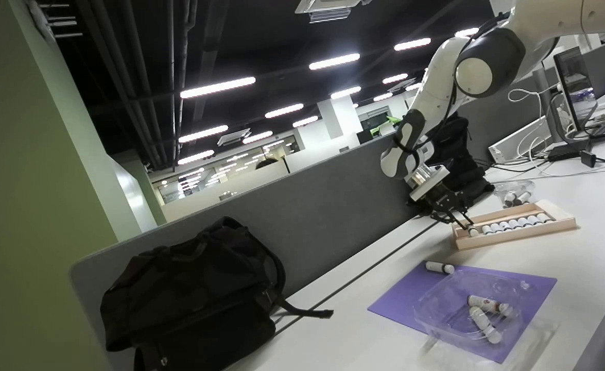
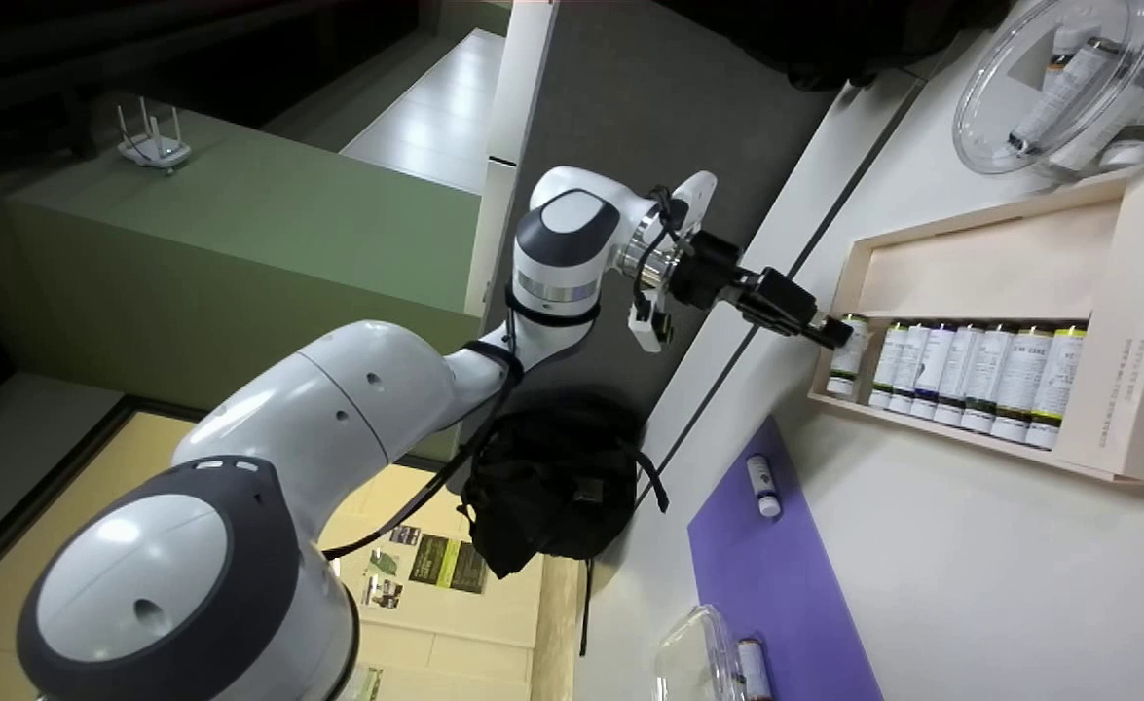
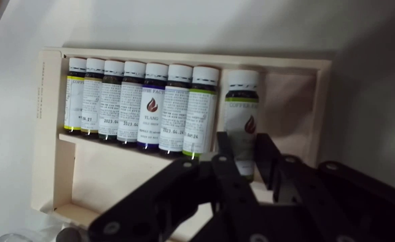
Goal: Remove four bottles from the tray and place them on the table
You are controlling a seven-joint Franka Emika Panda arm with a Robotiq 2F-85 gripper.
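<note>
— How are the fingers (image 3: 266,151) being set?

— They are being pressed against both sides of a dark glass bottle (image 3: 241,116), which is being pinched by the black gripper (image 3: 242,138).

— What is being shown of that bottle?

— It is being topped by a white cap. Its dark glass is being wrapped by a white label, on which a green upper band, lettering and a dark red flame are being displayed.

— How is it being placed relative to the fingers?

— Its lower half is being straddled by them; the cap is being held out beyond the fingertips, and the base is being glimpsed in the gap between.

— Where is it being held?

— In or just above one long compartment of the pale wooden tray (image 3: 47,151); whether its floor is being touched cannot be told. Just beside it, seven similar bottles (image 3: 129,104) are being ranged side by side.

— And farther out?

— The tray is being borne by the white table (image 1: 598,237), where another bottle (image 1: 439,267) is being seen on a purple mat (image 1: 401,294) in both exterior views.
</note>
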